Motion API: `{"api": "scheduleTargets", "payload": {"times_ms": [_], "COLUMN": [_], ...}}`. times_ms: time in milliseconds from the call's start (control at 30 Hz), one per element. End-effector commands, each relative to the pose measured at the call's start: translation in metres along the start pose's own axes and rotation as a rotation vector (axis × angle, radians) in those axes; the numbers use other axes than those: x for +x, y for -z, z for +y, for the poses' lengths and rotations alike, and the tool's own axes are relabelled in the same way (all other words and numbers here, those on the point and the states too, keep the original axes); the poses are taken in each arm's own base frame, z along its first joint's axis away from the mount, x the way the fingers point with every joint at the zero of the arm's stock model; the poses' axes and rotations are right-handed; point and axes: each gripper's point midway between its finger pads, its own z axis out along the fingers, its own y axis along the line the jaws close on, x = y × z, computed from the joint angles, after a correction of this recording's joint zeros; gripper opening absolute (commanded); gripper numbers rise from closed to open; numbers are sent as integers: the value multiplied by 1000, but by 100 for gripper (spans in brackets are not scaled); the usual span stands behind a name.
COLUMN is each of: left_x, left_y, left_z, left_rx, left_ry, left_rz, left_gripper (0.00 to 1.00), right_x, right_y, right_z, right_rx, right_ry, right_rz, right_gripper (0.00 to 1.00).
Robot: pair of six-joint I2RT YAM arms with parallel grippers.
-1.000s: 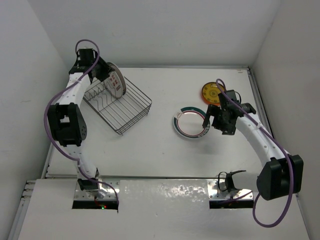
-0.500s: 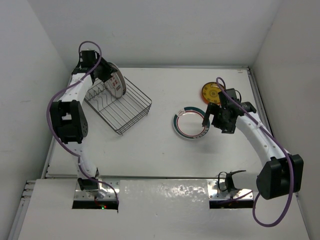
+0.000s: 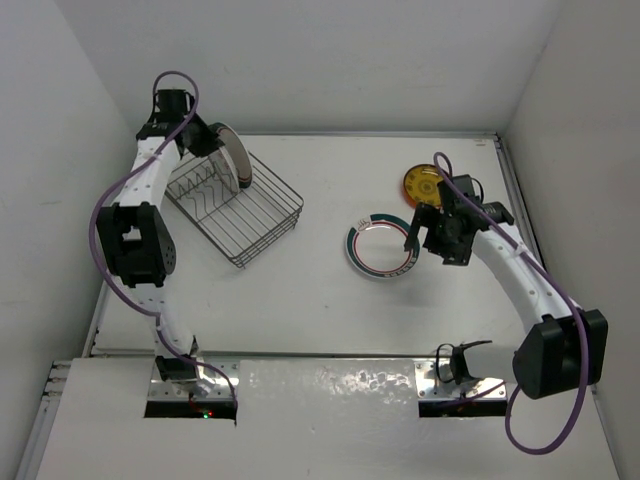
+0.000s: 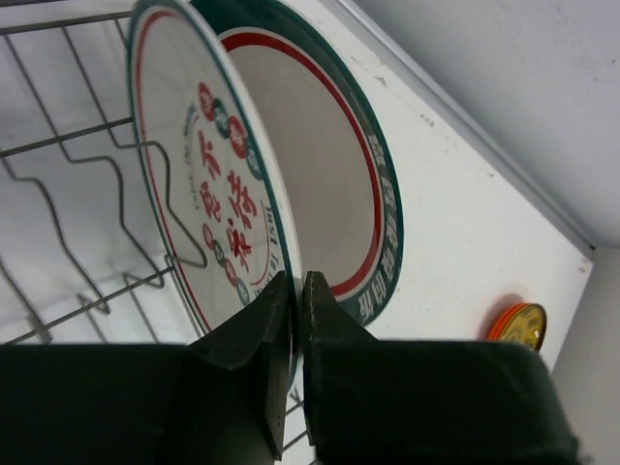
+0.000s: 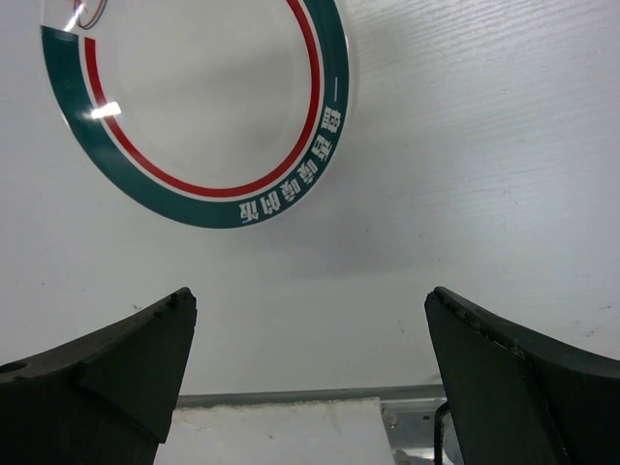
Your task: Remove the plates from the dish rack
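So, our left gripper (image 4: 298,302) is clamped on the rim of the front plate (image 4: 199,165), fingers (image 4: 247,349) nearly meeting w/ only the rim's thickness btwn them. That plate stands on edge at the far end of the dish rack (image 3: 250,215), its face w/ red & green characters turned toward the wrist cam. We can't tell if it rests on the wire or hangs just clear. Right behind it, almost face to face, stands a second plate (image 4: 325,184) w/ a green outer band & a red inner ring; whether the two touch isn't clear to us. The wire dividers (image 4: 68,184) zigzag below & to the left of the pair in the wrist view. From the top cam we see the rack sitting at an angle on the far-left part of the table (image 3: 300,300), left arm reaching over its far corner. Our right gripper (image 5: 308,295) hangs over the table w/ jaws spread wide, holding nothing. Just beyond its fingertips a banded plate (image 5: 194,107) lies flat, approx mid-table & well apart from the rack, green band outside, red ring inside, white centre. A small orange plate (image 3: 417,186) lies flat near it, further back toward the right wall, beside the right arm's wrist
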Motion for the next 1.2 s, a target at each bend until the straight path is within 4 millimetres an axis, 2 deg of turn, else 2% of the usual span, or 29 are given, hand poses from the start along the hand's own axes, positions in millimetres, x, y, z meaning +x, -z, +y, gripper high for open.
{"api": "scheduleTargets", "payload": {"times_ms": [0,67,167,200,233,300,333,367,400,433,467,500,567,600,633,667,767,833,933,1067,1133,1167], "left_x": [-53,-55,-60,-60,-52,-51,-34,-29,-20,1,6,37,71,113,129,157,197,216,234,262,272,278], "left_y": [73,93,117,131,133,149,154,159,162,167,175,183,198,198,202,206,211,214,215,216,211,211], "left_z": [-43,-47,-55,-63,-71,-84,-100,-106,-114,-135,-142,-167,-189,-197,-203,-210,-220,-223,-226,-227,-227,-228], "left_rx": [76,70,89,117,140,160,158,152,161,200,189,258,364,439,477,524,597,655,703,750,744,748], "left_ry": [-118,-150,-206,-248,-287,-401,-464,-545,-602,-682,-790,-901,-1114,-1211,-1299,-1353,-1441,-1482,-1512,-1546,-1560,-1567], "left_rz": [-157,-164,-188,-205,-198,-258,-269,-286,-288,-288,-317,-309,-317,-259,-259,-232,-174,-148,-122,-68,-53,-50], "left_gripper": [0,0,0,0,0,0,0,0,0,0,0,0,0,0,0,0,0,0,0,0,0,0], "right_x": [-24,-28,-45,-48,-59,-68,-83,-92,-109,-117,-136,-145,-161,-171,-175,-176,-170,-162,-144,-131,-122,-121], "right_y": [22,28,43,46,53,62,68,73,91,87,110,107,117,130,122,128,112,104,86,78,72,72], "right_z": [18,23,37,44,54,77,93,104,123,133,149,158,170,175,177,179,176,173,164,159,160,161], "right_rx": [-70,-88,-138,-163,-196,-290,-345,-387,-466,-483,-551,-562,-595,-614,-604,-602,-568,-559,-542,-544,-559,-570], "right_ry": [-19,-25,-33,-39,-44,-76,-111,-128,-132,-171,-171,-198,-207,-205,-214,-210,-207,-211,-220,-215,-209,-208], "right_rz": [-73,-78,-111,-110,-124,-111,-126,-129,-157,-129,-166,-146,-162,-188,-173,-167,-120,-101,-74,-57,-23,-23], "right_gripper": [99,99,99,99,99,99,99,99,99,99,99,99,99,99,99,99,99,99,98,95,89,80]}}
